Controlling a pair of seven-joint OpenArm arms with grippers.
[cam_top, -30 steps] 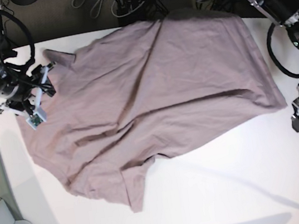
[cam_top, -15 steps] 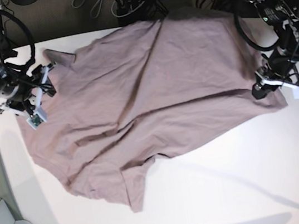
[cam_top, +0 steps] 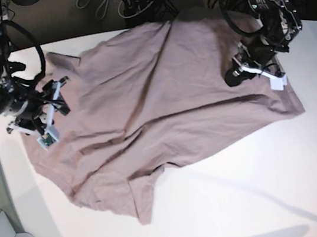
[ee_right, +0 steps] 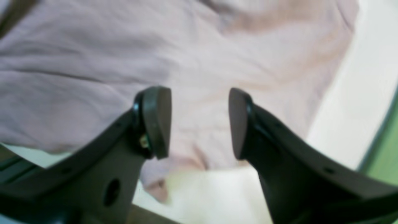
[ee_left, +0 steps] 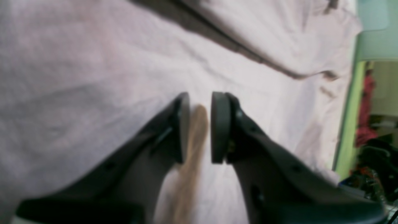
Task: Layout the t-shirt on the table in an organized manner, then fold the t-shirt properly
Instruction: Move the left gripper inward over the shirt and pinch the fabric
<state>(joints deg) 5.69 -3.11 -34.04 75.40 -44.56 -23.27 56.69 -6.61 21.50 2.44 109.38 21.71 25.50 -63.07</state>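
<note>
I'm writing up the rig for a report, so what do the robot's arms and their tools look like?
Both arms are black, jointed, with looping black cables. The left tool and right tool each have two curved matte-black fingers ending in flat dark pads. A small white tag with a greenish patch hangs beside the right tool.

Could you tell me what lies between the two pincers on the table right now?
In the base view, only rumpled t-shirt spans the stretch from the right pincer to the left pincer; nothing else sits there.

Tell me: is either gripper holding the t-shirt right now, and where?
Nothing is held. The left gripper and right gripper both hang over the t-shirt with nothing clamped between their pads.
</note>
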